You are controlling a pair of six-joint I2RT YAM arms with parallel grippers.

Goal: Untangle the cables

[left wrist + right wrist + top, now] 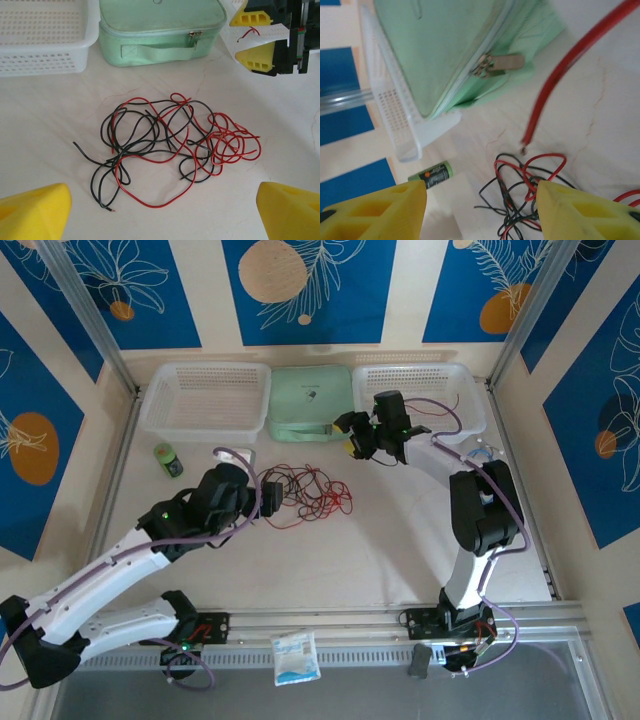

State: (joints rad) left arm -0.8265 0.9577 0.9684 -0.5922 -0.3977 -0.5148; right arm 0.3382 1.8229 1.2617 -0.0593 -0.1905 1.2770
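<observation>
The top camera looks steeply down on the whole table [380,550]. Both wrist cameras sit closer and lower, sharing the cables [175,135] and green case [155,30].

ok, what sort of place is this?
Probably a purpose-built robot test cell, not a home: aluminium frame posts, printed blue backdrop panels, and staged props, white baskets and tangled cables, on the table.
</observation>
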